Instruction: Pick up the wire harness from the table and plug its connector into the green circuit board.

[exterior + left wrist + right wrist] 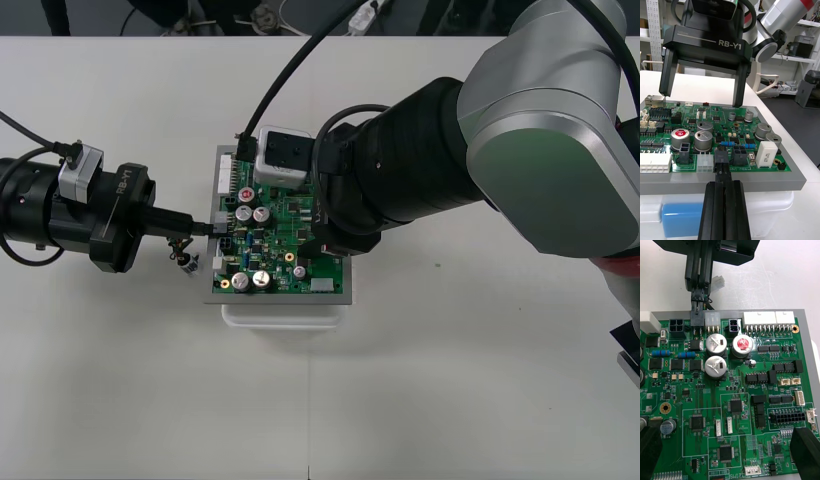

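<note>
Stretching level, left pincer (205, 228) clamped on plug (721, 157) at green board (283, 262).

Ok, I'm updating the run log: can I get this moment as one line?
left gripper: shut on plug at green board edge | right gripper: open above board

Likely a lab: plain light table (450, 400), cables (268, 14) on floor (85, 15).
</note>
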